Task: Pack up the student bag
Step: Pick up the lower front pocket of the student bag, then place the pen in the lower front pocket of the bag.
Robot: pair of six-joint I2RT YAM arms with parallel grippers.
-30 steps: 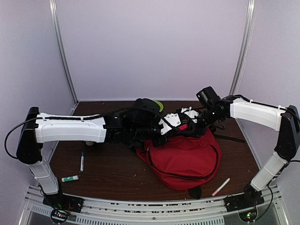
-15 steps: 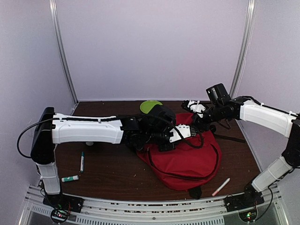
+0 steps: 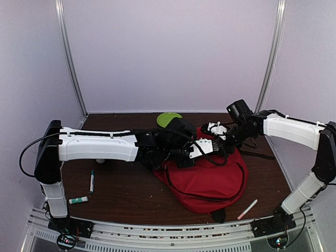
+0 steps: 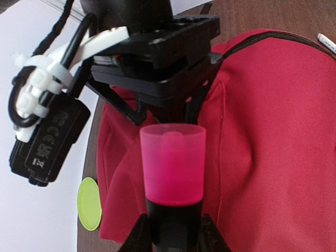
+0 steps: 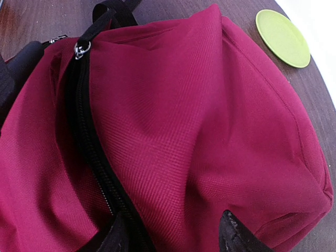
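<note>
My left hand [image 4: 173, 239] is clamped on a pink-capped black tube [image 4: 172, 178]. The print on the black module [image 4: 50, 139] at its ten o'clock includes a sideways "CE" and "FC". My right hand [image 5: 176, 236] hangs with its fingers spread over the red student bag [image 3: 210, 176], which lies at four o'clock from the centre of the surface [image 3: 121, 189].

The only print you can read sits on the black camera box [image 4: 50, 136] at the left of the left wrist view, just left of the student bag [image 4: 273, 131]. On its flat face you'll find a short row of pale compliance marks, lying sideways to you: they look like "FC" and "CE". A smaller symbol beside them is too fine to make out. Any print on the glue stick [image 3: 79, 200] and the marker [image 3: 92, 181], near left on the table, is too small to read.
</note>
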